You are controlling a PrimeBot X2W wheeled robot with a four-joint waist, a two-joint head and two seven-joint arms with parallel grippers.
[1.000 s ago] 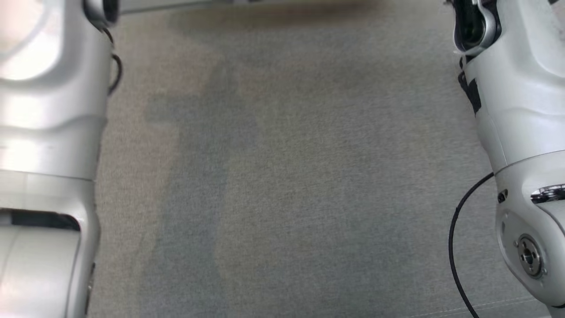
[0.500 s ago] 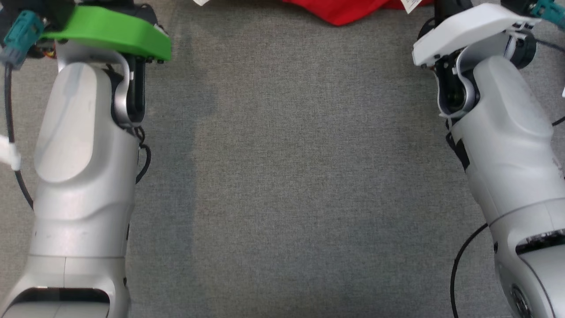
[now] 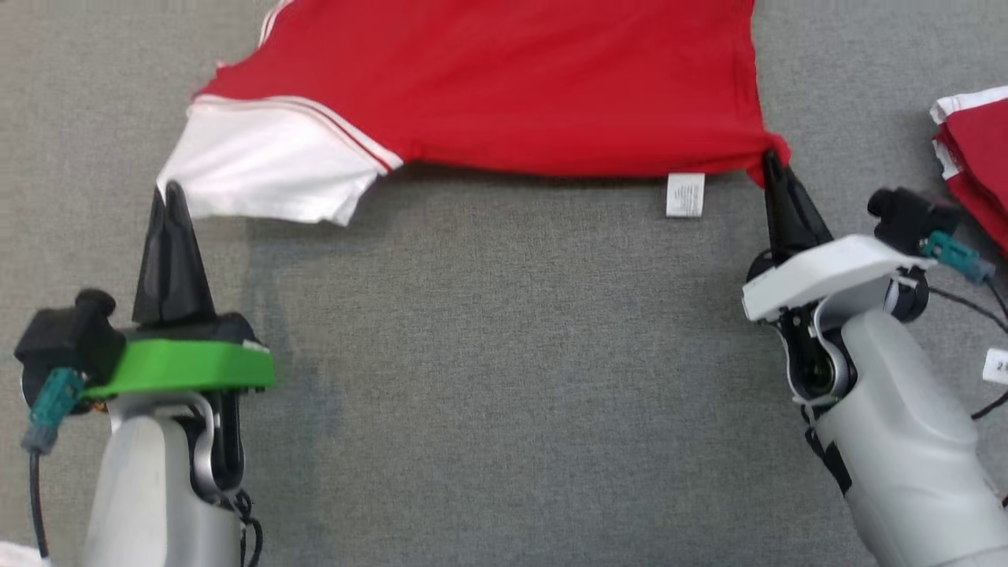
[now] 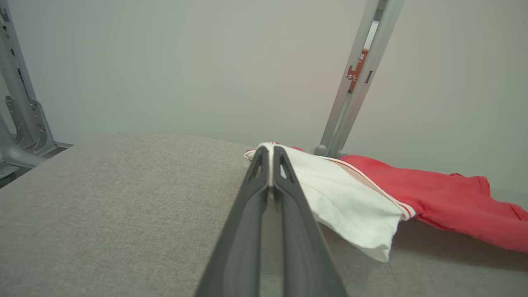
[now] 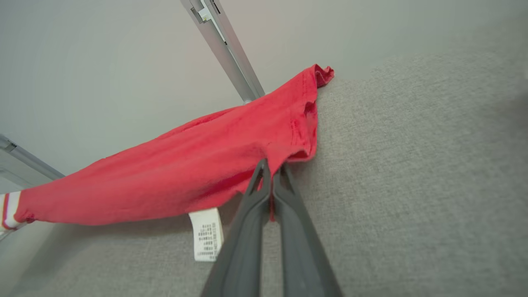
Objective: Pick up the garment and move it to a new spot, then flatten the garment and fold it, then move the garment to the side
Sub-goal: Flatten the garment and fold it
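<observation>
Now the head view frames more than half a second earlier. The whole picture has shifted, so the camera has moved. Previously it showed the forearms and a red strip at the top edge. It now shows both tools and much of the garment.

Left tool (image 3: 167, 189): fingers pressed together, tips pinching the near corner of the white sleeve (image 3: 260, 177). Right tool (image 3: 768, 159): fingers likewise closed, gripping the bunched red hem corner.

The garment (image 3: 504, 87) is red, with a white sleeve bordered by thin red and white stripes. It is stretched between the two tools, its near edge casting a shadow on the counter (image 3: 504, 354). A white label (image 3: 684, 194) hangs from the near edge, close to the right tool. In the right wrist view the far hem corner (image 5: 322, 74) lies on the counter.

The counter is covered in grey woven fabric. A second red and white cloth (image 3: 972, 165) lies at its right edge, apart from the garment. Beyond the counter stand a grey metal post (image 4: 359, 78) and a plain pale wall (image 4: 185, 62).
</observation>
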